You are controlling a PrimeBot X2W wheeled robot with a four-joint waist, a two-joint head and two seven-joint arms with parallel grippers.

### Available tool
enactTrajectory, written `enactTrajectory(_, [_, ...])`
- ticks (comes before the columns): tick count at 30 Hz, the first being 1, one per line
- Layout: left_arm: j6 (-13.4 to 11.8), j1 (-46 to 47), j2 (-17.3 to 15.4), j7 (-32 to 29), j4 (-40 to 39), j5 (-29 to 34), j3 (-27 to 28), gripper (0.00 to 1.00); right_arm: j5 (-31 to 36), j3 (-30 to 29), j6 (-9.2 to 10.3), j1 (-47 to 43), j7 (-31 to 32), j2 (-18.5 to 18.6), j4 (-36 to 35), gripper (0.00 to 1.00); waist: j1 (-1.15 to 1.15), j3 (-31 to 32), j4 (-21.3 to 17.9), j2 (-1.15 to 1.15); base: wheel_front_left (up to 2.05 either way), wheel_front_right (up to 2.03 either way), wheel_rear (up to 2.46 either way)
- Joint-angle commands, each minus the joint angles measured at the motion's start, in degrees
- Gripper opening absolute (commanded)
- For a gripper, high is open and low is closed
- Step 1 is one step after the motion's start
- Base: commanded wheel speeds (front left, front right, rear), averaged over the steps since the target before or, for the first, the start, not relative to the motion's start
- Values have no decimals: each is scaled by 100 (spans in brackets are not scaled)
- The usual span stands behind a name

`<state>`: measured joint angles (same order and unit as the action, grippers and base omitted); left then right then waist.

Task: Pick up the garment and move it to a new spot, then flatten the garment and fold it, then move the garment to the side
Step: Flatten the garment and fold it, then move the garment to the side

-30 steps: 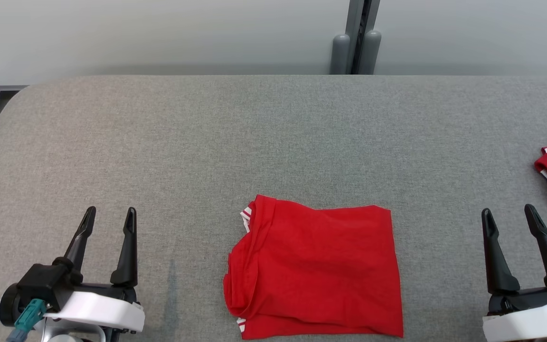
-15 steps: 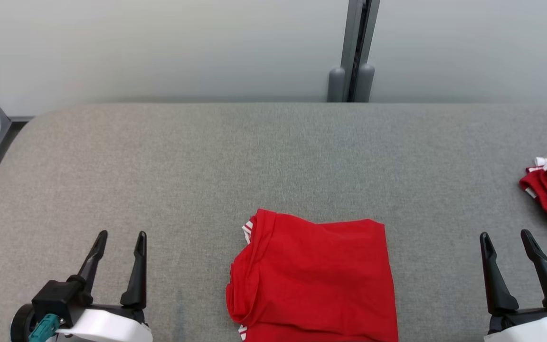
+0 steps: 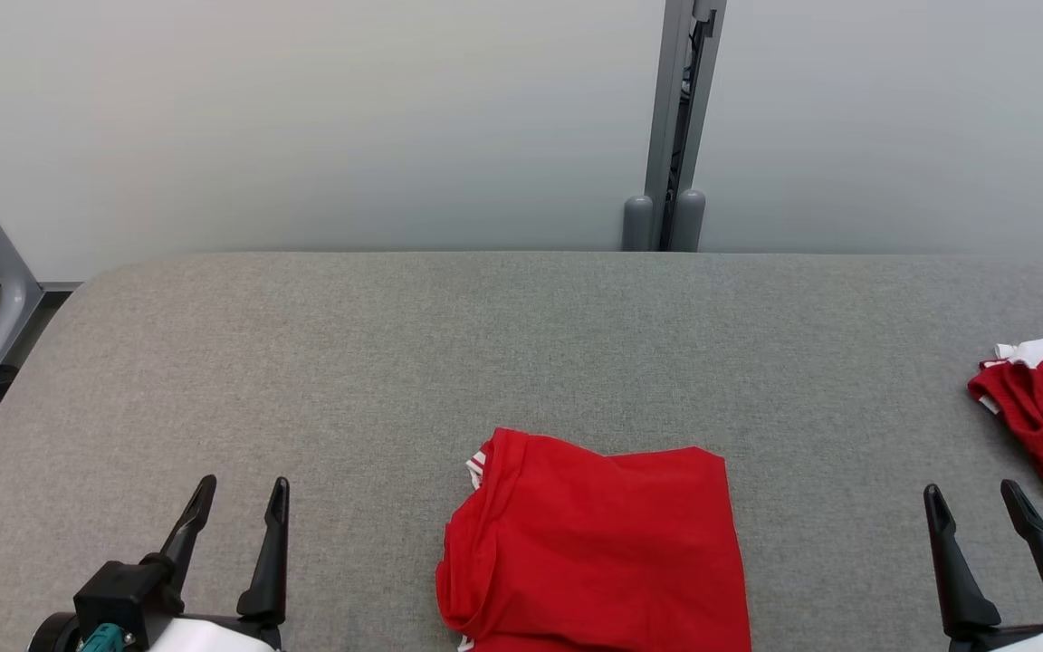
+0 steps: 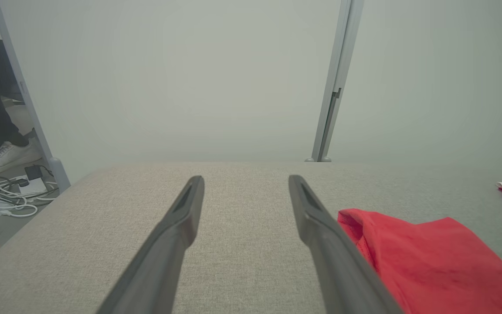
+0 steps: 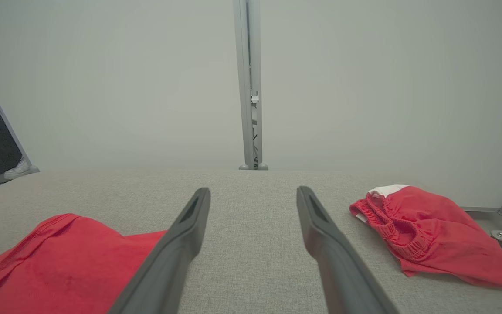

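A red garment point(image 3: 594, 548), folded into a rough rectangle with white-striped trim at its left corner, lies flat at the near middle of the grey table point(image 3: 485, 344). It shows low right in the left wrist view as the red garment point(image 4: 434, 257) and low left in the right wrist view as the garment point(image 5: 59, 261). My left gripper point(image 3: 243, 487) stands open to the garment's left, nothing between its fingers point(image 4: 185, 209). My right gripper point(image 3: 972, 493) stands open to its right, also empty, fingers point(image 5: 316, 218) pointing toward the far wall.
A second red garment point(image 3: 1042, 412) with a white and elastic edge lies crumpled at the table's right edge, and is seen as the crumpled garment point(image 5: 425, 231). A grey post point(image 3: 671, 127) stands behind the table. Cables point(image 4: 2, 196) and a person's shoe point(image 4: 2, 159) are on the floor at the left.
The head camera has tilted up, so the table, garment and both grippers sit lower in the picture and more wall shows. Both grippers stay open; the garment lies as before.
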<state>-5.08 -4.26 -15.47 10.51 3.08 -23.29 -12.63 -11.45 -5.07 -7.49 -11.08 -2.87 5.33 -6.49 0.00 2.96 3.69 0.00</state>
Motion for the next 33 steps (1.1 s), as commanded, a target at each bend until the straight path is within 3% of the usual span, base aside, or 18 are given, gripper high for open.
enactTrajectory(1, [-35,-46,-43,-22,-22,-20,14,100,15,-24,-1,-55,45,31,-6,100,0,30,-21,0,0,0,0])
enactTrajectory(33, [-260,-195,-94,-210,-243,-143,-18,100,-40,48,-1,13,-44,-10,-47,100,0,47,-143,0,0,0,0])
